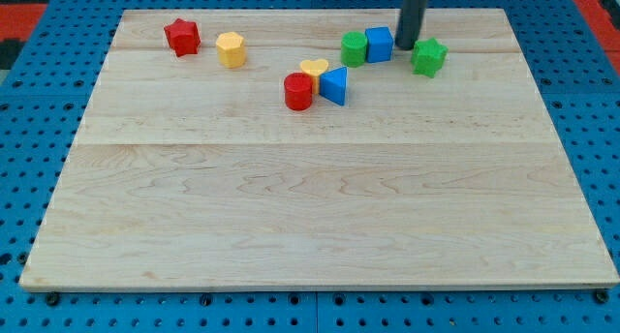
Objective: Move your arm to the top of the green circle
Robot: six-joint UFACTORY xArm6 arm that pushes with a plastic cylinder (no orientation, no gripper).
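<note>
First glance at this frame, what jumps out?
My tip comes down at the view's top, wedged between the blue cube on its left and the green star on its right; the green circle sits just left of that cube. Below them a red cylinder, yellow heart and blue triangle huddle together. A red star and yellow hexagon lie towards the top left.

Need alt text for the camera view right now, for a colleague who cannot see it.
My tip is between the blue cube and green star block, right of the green circle block, near the wooden board's top edge. Five other blocks lie further left.
</note>
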